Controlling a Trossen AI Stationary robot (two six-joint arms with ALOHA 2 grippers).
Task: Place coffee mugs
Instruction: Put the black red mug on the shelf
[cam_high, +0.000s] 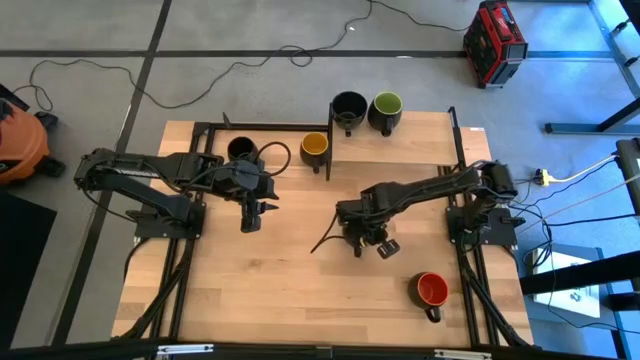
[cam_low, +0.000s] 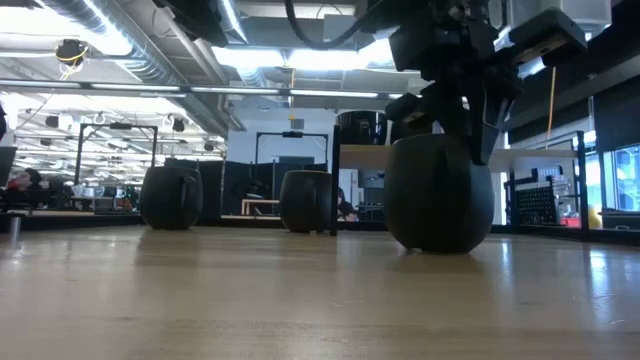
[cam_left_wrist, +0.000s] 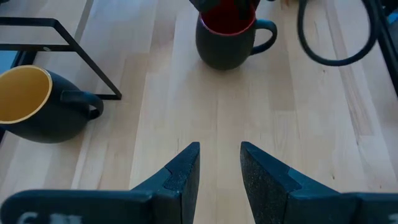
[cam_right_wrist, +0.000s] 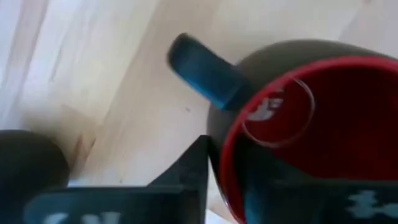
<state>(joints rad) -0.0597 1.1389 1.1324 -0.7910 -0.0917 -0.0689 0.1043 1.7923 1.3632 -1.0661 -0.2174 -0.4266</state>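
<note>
Right gripper (cam_high: 364, 240) sits down over the rim of the red-lined mug (cam_right_wrist: 298, 124) at the middle of the table (cam_high: 290, 300), on the side near the handle. Its jaws are opening. The low view shows that mug standing upright on the wood. We see the main risk right there: if the gripper lifts away at an angle or drags on the rim, it could tip the mug or skid it sideways. A lift with a half-loosened hold could drop the mug back down. Farther out, the left gripper (cam_left_wrist: 217, 171) hangs released and empty, to the left, facing this mug. A reach from it now could knock the right arm. The yellow-lined mug (cam_high: 314, 146) and a black one (cam_high: 243, 150) stand far left by the metal rack (cam_high: 330, 160), the orange-red one (cam_high: 431, 290) near right, all well apart.
</note>
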